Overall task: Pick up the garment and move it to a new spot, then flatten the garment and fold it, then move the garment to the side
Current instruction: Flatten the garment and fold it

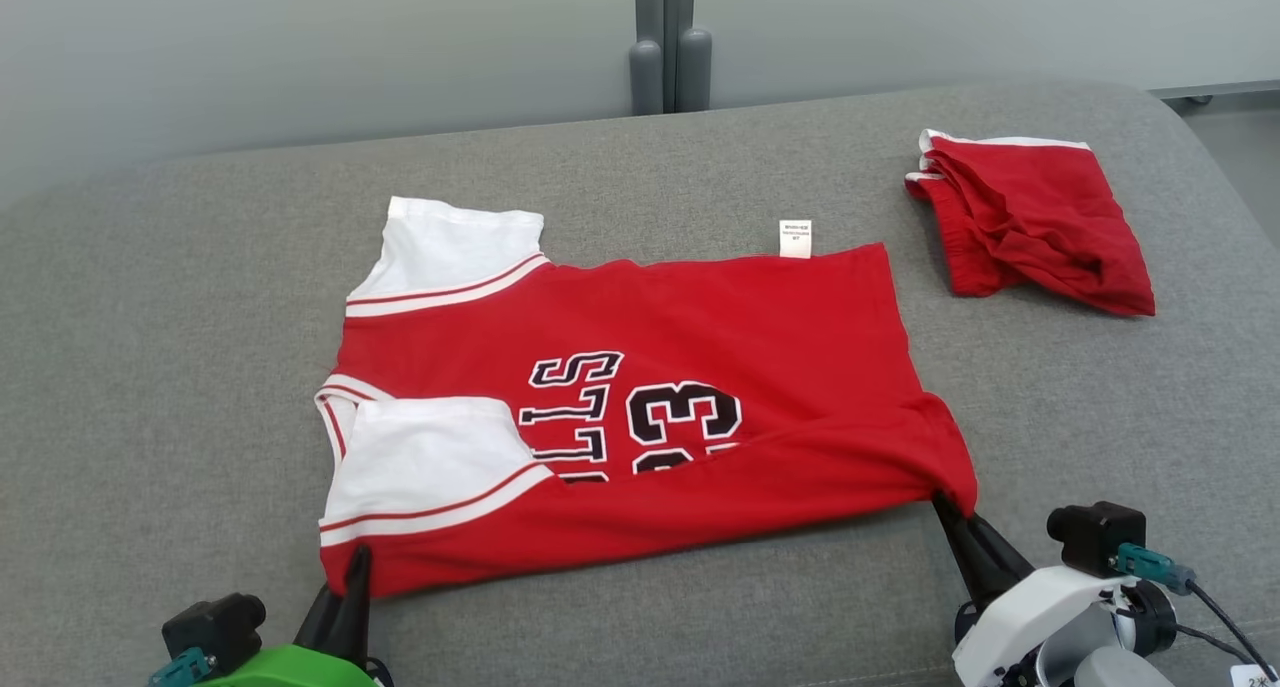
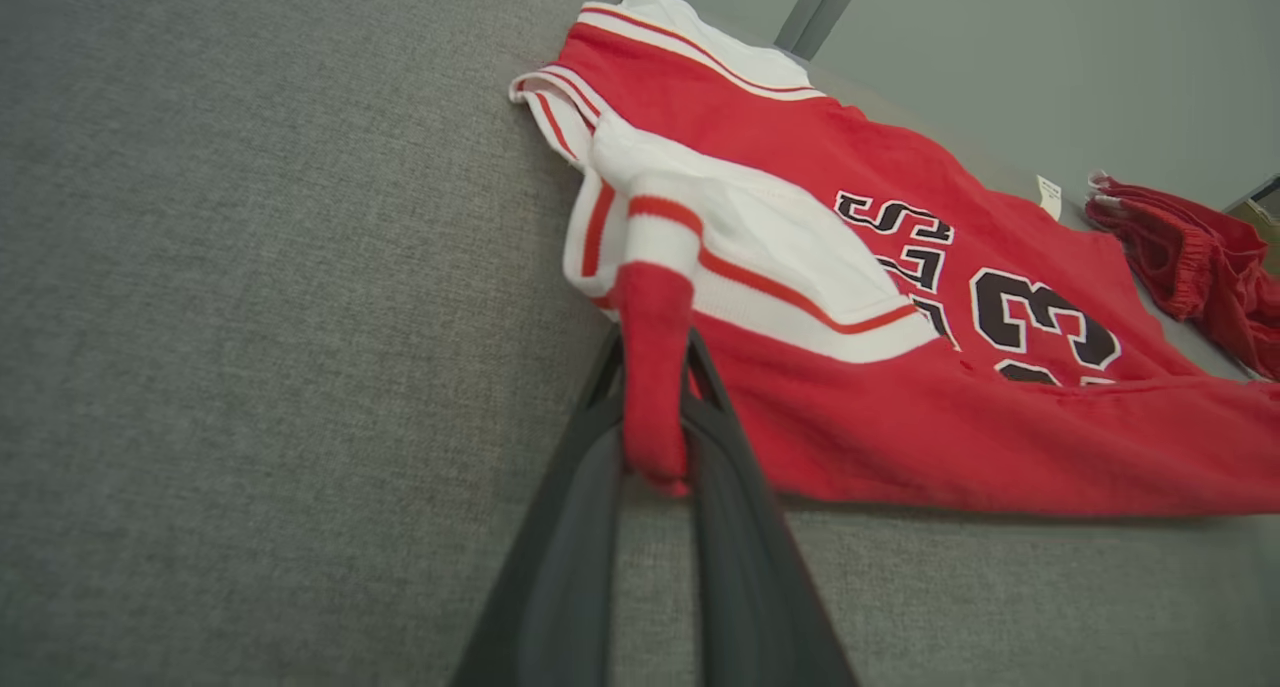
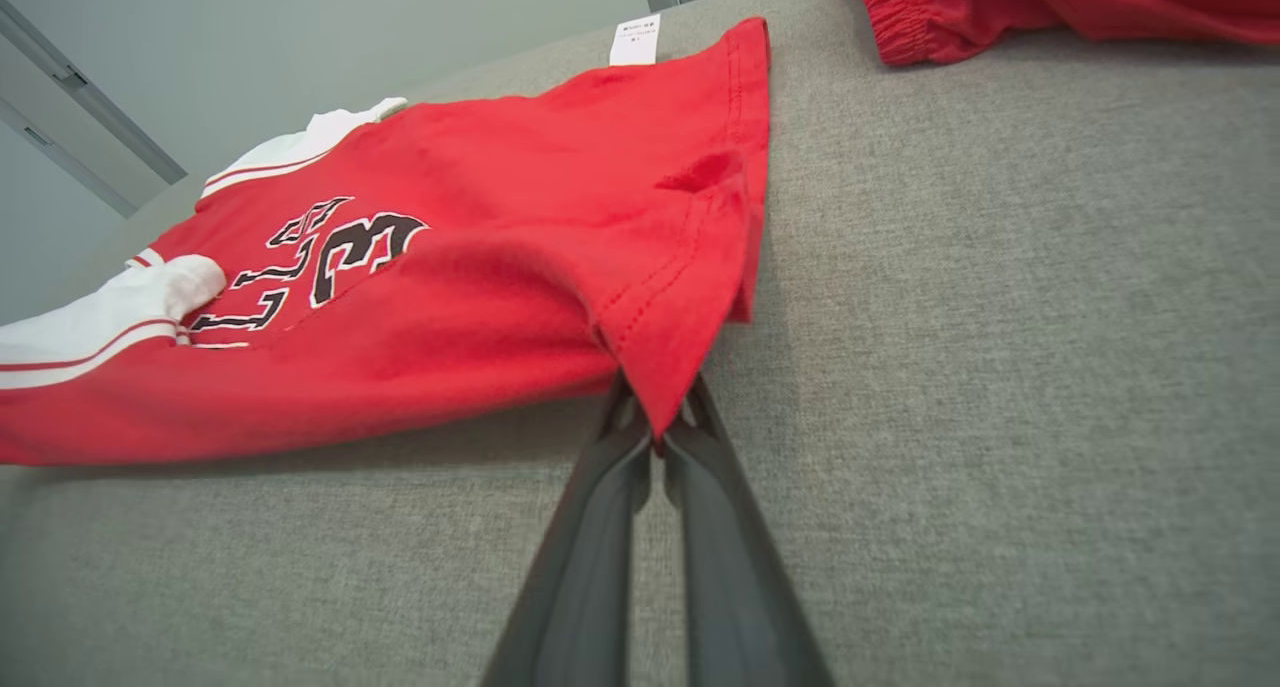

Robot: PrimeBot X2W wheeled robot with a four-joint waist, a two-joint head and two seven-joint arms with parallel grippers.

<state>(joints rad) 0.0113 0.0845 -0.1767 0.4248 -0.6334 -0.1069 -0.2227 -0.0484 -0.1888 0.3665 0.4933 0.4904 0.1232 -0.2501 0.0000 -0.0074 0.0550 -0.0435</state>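
Note:
The garment (image 1: 650, 367) is a red jersey with white sleeves and black lettering, spread sideways on the grey cushion, its near long edge lifted and partly folded over. My left gripper (image 1: 355, 565) is shut on the near sleeve-side corner; in the left wrist view a bunch of red cloth (image 2: 655, 397) sits pinched between the dark fingers (image 2: 720, 437). My right gripper (image 1: 945, 507) is shut on the near hem corner, where the red hem (image 3: 665, 367) runs down between the fingertips (image 3: 700, 427).
A second red garment (image 1: 1035, 222), crumpled shorts with white trim, lies at the far right of the grey cushion (image 1: 180, 367). A pale wall and a grey post (image 1: 668, 37) stand behind. The cushion's right edge curves down near the shorts.

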